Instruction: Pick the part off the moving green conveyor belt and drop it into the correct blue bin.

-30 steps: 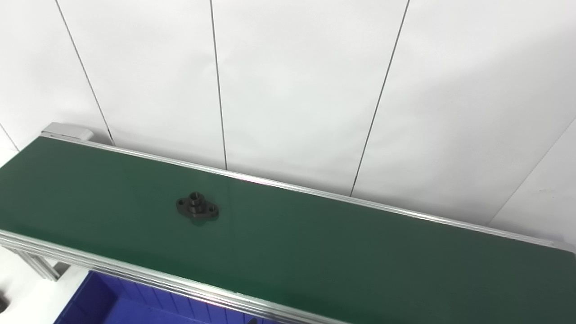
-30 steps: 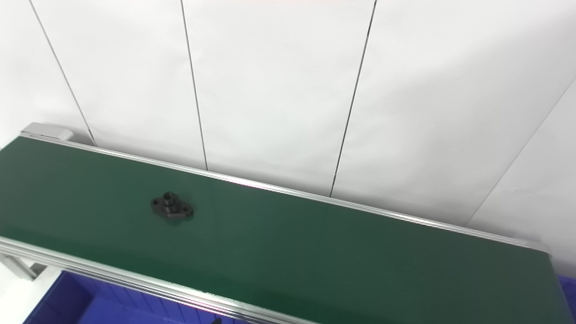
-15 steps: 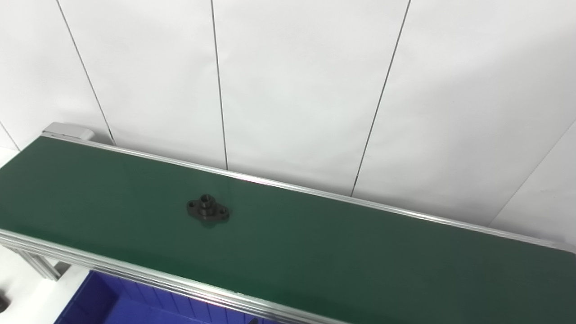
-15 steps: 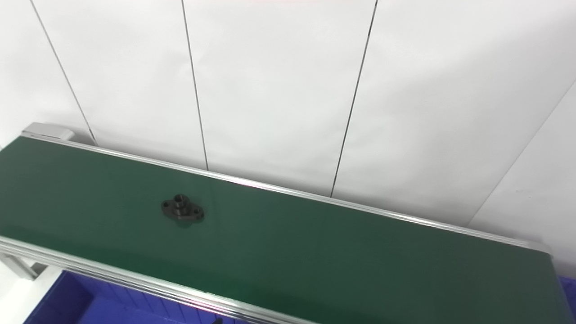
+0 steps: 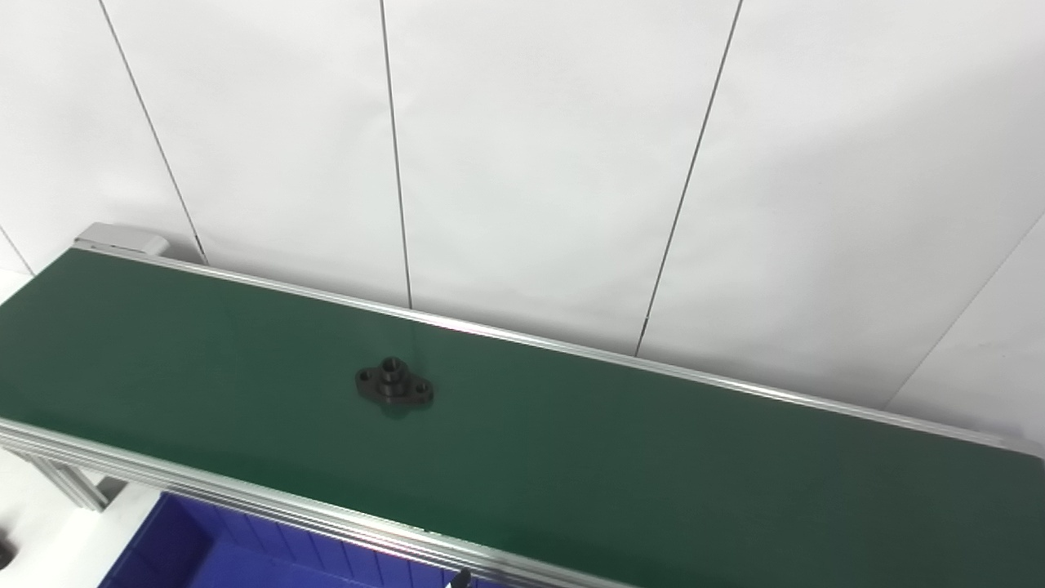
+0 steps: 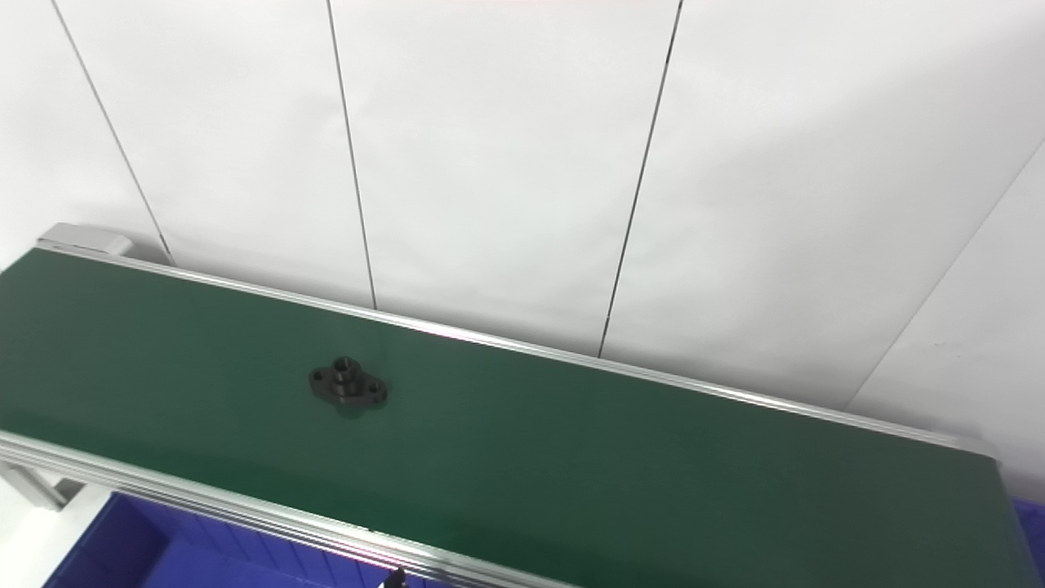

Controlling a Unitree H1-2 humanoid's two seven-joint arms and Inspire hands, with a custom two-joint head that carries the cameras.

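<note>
Lying flat left of centre on the green conveyor belt: black flanged part, not yet picked. Showing at lower left: blue bin. Only the tip of one hand appearing in frame, so impossible telling released or clenched. Remaining: grasping, dropping.

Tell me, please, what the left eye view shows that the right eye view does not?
Only the left eye view shows a small dark object at the bottom left edge, too cropped to identify. Only the right eye view shows a sliver of blue past the belt's right end, perhaps another bin. Both show the black flanged part lying on the green conveyor belt, left of its middle, the blue bin below the near rail, and the white panelled wall. Only the tip of one hand is in view, at the bottom edge in both.
</note>
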